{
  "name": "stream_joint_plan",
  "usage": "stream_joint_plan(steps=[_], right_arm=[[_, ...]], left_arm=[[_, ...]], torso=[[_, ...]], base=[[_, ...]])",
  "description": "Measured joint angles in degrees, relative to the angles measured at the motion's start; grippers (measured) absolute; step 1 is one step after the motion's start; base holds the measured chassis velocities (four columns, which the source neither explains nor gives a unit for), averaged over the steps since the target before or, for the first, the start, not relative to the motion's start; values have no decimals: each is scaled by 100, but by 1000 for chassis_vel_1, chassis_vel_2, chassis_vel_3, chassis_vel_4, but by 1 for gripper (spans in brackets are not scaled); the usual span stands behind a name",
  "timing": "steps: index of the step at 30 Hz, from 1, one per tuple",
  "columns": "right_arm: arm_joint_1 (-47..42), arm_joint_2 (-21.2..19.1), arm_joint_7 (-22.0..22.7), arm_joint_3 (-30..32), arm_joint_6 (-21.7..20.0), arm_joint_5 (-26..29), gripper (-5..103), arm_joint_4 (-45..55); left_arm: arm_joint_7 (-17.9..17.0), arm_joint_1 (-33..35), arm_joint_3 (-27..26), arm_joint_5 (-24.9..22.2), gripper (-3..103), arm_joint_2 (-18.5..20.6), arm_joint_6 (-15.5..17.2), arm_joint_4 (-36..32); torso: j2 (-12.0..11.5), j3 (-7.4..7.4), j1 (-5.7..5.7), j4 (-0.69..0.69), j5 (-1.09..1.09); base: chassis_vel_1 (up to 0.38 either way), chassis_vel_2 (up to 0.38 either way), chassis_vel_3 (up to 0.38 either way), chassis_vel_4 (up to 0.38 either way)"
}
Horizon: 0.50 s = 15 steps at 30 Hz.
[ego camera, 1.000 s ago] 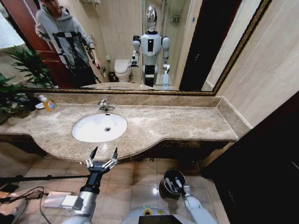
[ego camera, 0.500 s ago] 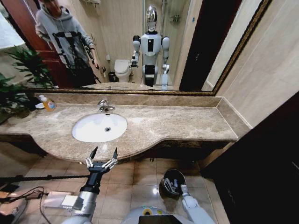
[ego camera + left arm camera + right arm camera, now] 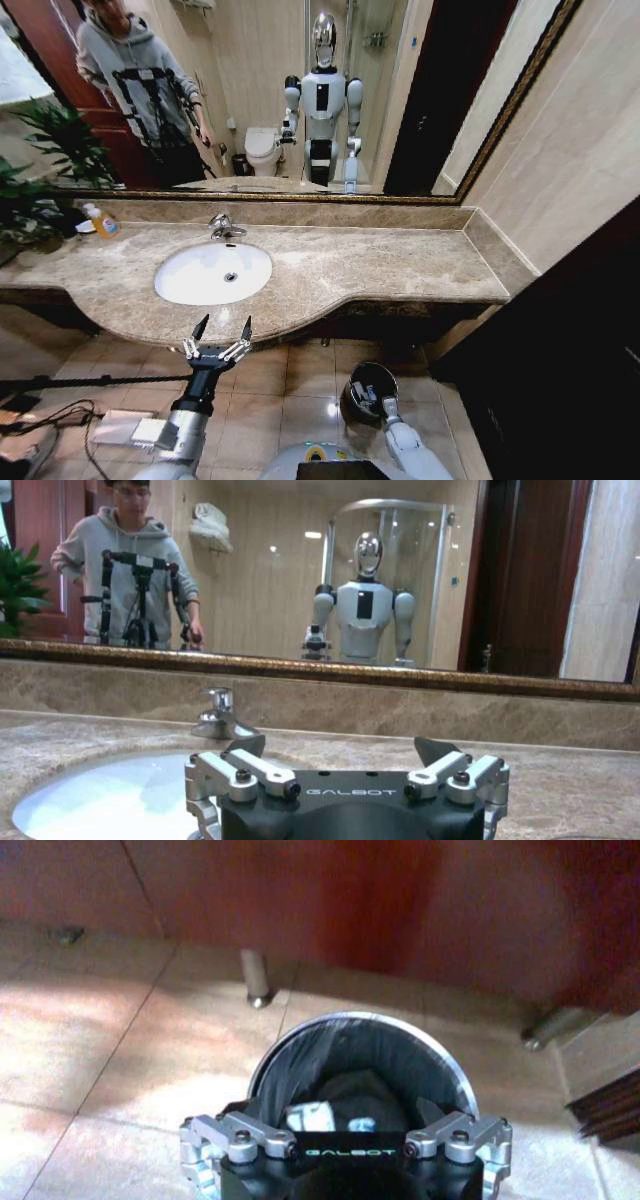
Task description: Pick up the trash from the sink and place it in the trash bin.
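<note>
- Trash (image 3: 318,1116) first: it's down inside the trash bin (image 3: 300,1051), on the black liner. From the right wrist view I can make out one pale piece with a bluish mark and maybe a second scrap next to it, but an honest count is at least three. They're too small and half hidden behind the gripper body to say more.
- Which way the pale piece points or where its long axis runs, I can't tell; it's just a small blob in there.
- Relative to the fingers: the trash sits between the two finger bases of the right gripper (image 3: 345,1121) but lower down, in the bin, not pinched by anything. The fingers stand apart with nothing in them.
- One bin, round, black with a glossy rim, standing on the tiled floor (image 3: 110,1027) under the counter edge. In the head view the right gripper (image 3: 372,395) hangs right over its mouth (image 3: 352,385).
- One sink (image 3: 195,280), white oval bowl with a drain in the middle, and its bowl looks bare. One chrome faucet (image 3: 222,228) behind it, set in the beige marble countertop (image 3: 380,265).
- Left gripper (image 3: 218,338) is held up in front of the counter edge, just below the sink, fingers spread wide and holding nothing. In the left wrist view it (image 3: 340,751) faces the faucet (image 3: 218,716) and the mirror (image 3: 300,570).
- One orange soap bottle (image 3: 102,222) way off at the left end of the counter.
</note>
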Motion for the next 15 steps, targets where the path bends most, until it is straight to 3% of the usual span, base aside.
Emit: stream_joint_plan(steps=[5, 9, 15], right_arm=[[-547, -250, 70, 122, -93, 339, 100, 1336], [-774, -336, 85, 219, -9, 303, 100, 1907], [-1535, -391, 84, 596, 32, 315, 100, 3779]], left_arm=[[0, 0, 0, 0, 100, 1, 0, 0], [0, 0, 0, 0, 100, 0, 0, 0], [0, 0, 0, 0, 100, 0, 0, 0]], torso=[[0, 0, 0, 0, -2], [0, 0, 0, 1, 0], [0, 0, 0, 0, -2]], base=[[0, 0, 0, 0], [0, 0, 0, 0], [0, 0, 0, 0]])
